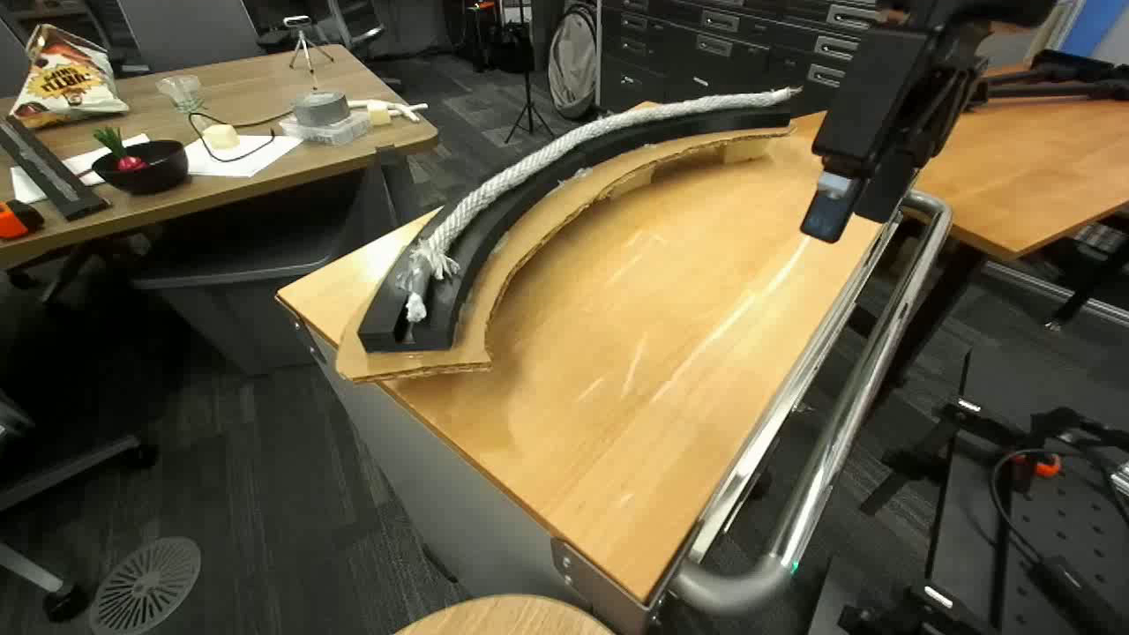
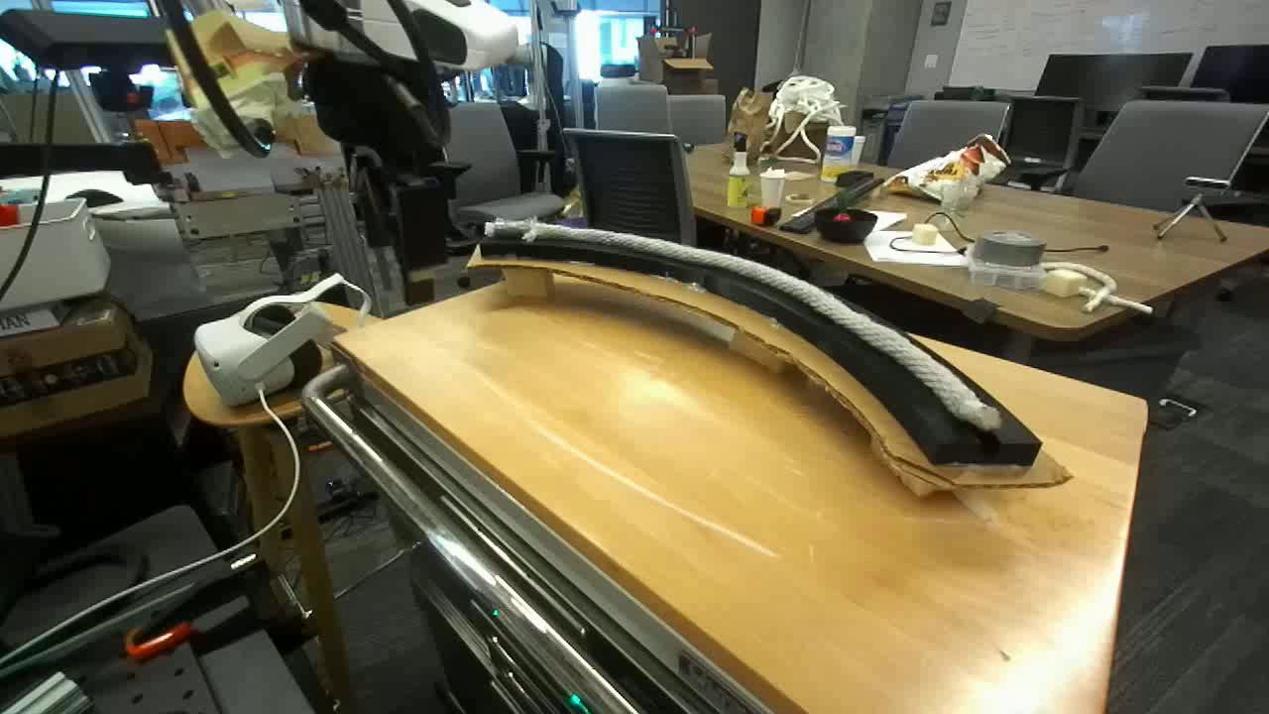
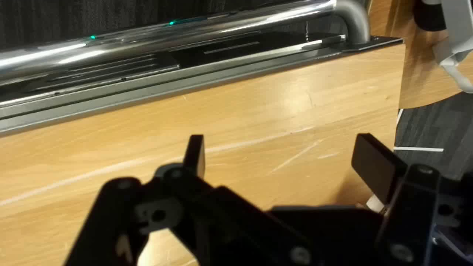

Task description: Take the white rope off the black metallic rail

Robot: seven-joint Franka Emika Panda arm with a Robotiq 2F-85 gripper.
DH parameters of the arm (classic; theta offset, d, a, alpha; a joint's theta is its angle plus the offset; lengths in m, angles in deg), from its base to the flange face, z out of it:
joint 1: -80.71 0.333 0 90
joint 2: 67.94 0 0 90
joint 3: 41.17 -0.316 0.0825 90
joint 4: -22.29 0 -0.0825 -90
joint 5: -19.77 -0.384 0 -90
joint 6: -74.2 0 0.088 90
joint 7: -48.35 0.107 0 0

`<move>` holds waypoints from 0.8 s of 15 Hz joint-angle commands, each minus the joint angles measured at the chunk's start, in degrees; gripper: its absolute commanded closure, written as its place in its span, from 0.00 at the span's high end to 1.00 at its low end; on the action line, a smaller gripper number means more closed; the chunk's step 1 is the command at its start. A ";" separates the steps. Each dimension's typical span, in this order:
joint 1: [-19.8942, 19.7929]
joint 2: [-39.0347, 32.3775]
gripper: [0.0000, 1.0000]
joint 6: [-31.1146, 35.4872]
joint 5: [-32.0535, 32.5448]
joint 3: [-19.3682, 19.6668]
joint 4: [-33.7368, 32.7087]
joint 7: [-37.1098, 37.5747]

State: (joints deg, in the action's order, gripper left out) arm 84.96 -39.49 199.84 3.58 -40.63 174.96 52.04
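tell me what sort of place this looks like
Probably a lab or workshop in an office-style room, judging by the gray chairs, the whiteboard and the VR headset.

The table [image 1: 653,335] is showing a shiny, light-brown wooden top, its surface carrying pale streaks [image 3: 255,141] (the wrist view is catching several of them, long and short). Small tan supports [image 2: 528,285] are resting on it, holding up a curved strip of cardboard [image 1: 560,207] with a ragged inner edge, and in both exterior views this cardboard is arching along one long side.
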 commanded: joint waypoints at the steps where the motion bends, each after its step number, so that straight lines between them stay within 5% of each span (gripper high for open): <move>1: -0.41 0.01 1.00 -0.18 -0.17 -0.37 -0.12 -0.15; 7: -0.79 -0.72 1.00 -1.25 1.08 -1.06 -1.04 1.01; 12: -4.57 -5.11 1.00 -4.50 12.96 -8.45 -9.43 17.51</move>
State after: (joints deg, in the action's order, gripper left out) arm 83.47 -41.62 198.82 10.17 -44.15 172.45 59.49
